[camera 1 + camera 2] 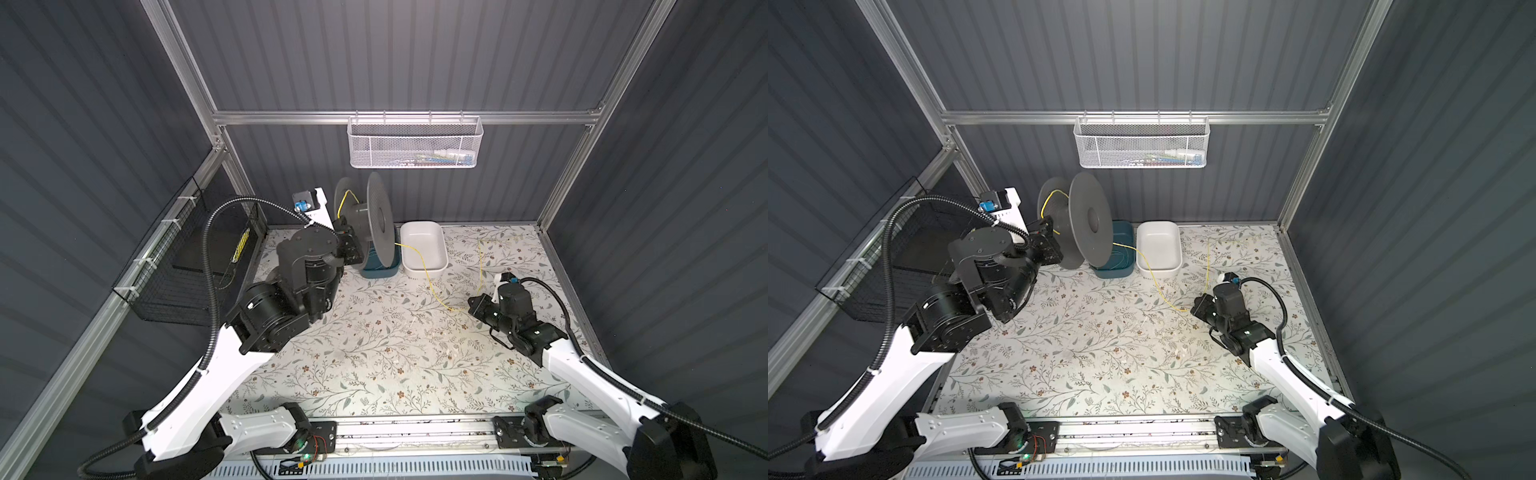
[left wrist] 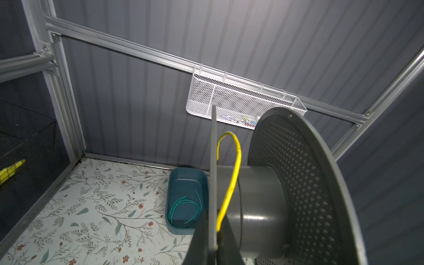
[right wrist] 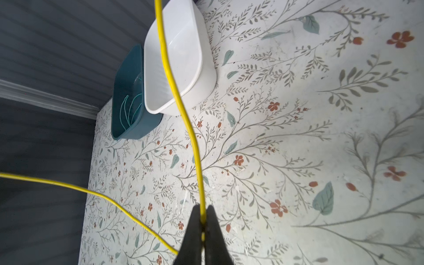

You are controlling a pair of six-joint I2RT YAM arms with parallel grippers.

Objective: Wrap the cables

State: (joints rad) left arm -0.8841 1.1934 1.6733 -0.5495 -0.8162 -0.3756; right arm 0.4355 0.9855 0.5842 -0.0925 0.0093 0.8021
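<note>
Grip on thin bright yellow cable (image 3: 181,103) by right gripper (image 3: 203,210), fingers pinched shut around it, low over floral-print tabletop (image 1: 395,353). From there, strung across a corner of white plastic tub (image 3: 207,75) to hub of dark grey plastic spool (image 1: 380,220). Left gripper (image 2: 214,215) fingers closed on spool's near flange, yellow strand tucked alongside; spool held on edge near teal plastic tub (image 2: 185,176). Thin teal-green cable (image 2: 183,204) coiled loosely inside that teal tub, just beside the white one.
</note>
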